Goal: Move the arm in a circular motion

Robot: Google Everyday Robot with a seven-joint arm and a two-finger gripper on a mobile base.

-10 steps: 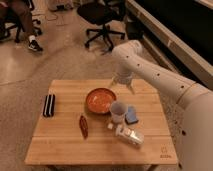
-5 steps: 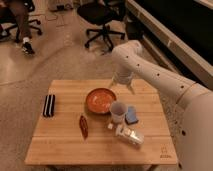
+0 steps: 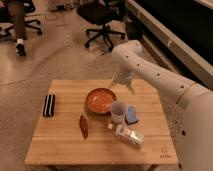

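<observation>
My large glossy white arm point(image 3: 155, 75) reaches in from the right edge, bends at a rounded joint above the table's far side, and drops down to a small pronged gripper point(image 3: 121, 86). The gripper hangs just above the far edge of the wooden table point(image 3: 60, 145), behind and slightly right of an orange-red bowl point(image 3: 100, 100). It holds nothing that I can see.
On the table are a black case point(image 3: 48, 105) at the left, a dark red packet point(image 3: 84, 126), a white cup point(image 3: 118, 111), a blue object point(image 3: 132, 115) and a clear bottle point(image 3: 129, 135). Office chairs point(image 3: 102, 20) and a seated person's leg point(image 3: 19, 30) are beyond.
</observation>
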